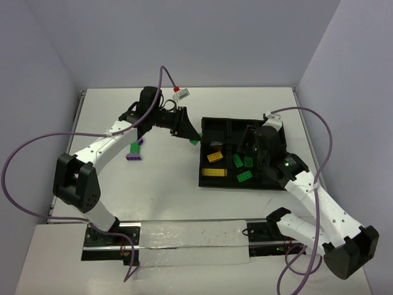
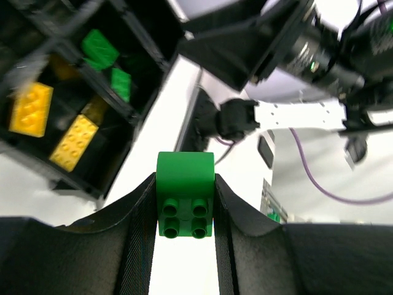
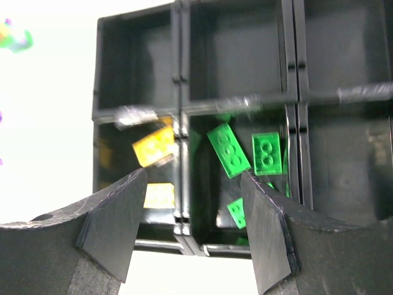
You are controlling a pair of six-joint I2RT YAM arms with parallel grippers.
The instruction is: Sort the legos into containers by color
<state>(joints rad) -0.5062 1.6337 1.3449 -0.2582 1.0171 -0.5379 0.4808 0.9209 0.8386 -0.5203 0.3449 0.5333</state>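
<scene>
The left gripper is clamped on one green lego, studs facing the wrist camera and long axis running along the fingers. It is held just off the left edge of the black tray, and a purple-and-green cluster lies on the white table beside that arm. The right gripper hangs wide open and empty above the tray, over the wall between a compartment with two yellow bricks and one with three green bricks.

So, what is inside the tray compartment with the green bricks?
At least three green bricks lie loose in that compartment, none of another colour. One finger of the right gripper covers its near corner, so anything there is hidden.
</scene>
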